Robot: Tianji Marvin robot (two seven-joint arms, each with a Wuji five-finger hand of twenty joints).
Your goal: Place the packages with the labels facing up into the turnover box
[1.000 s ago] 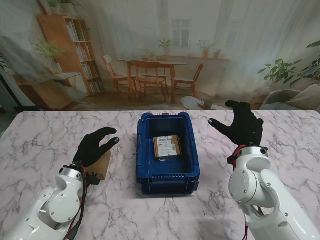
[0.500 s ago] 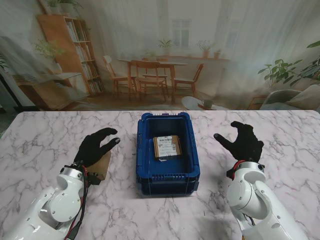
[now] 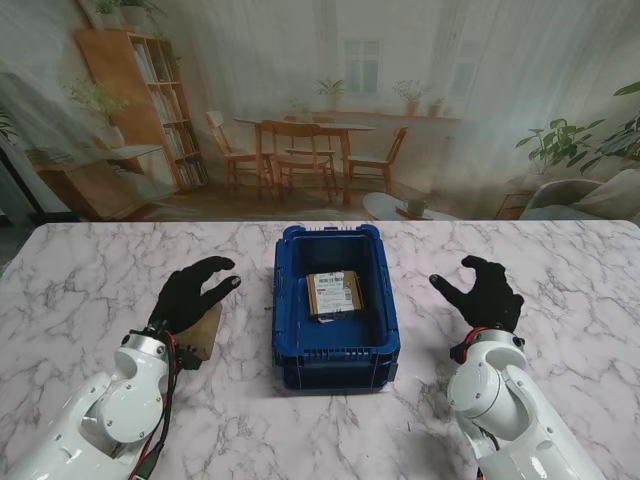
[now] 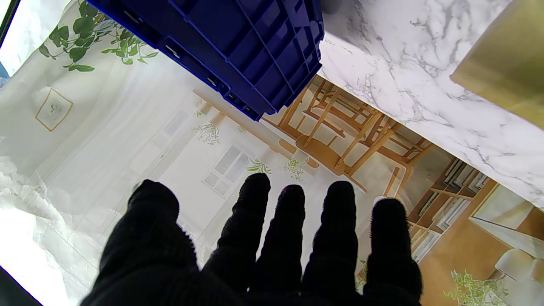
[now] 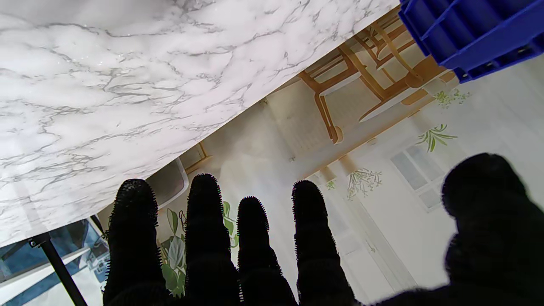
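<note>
Your right hand (image 3: pixel 487 292) had drawn back toward you from beside the box (image 3: pixel 385 335), fingers spread, holding nothing. One package (image 3: pixel 334 293) lay label-up in the box. Your left hand (image 3: pixel 190 296) hovered released over the second package (image 3: pixel 205 335), which sat left of the box, presumably ready to grasp.

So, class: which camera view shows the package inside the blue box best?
The stand view: the labelled package lies fully visible, label up, in the turnover box. The left wrist view shows only the box's ribbed outer wall, the right wrist view just one corner; neither shows the package.
</note>
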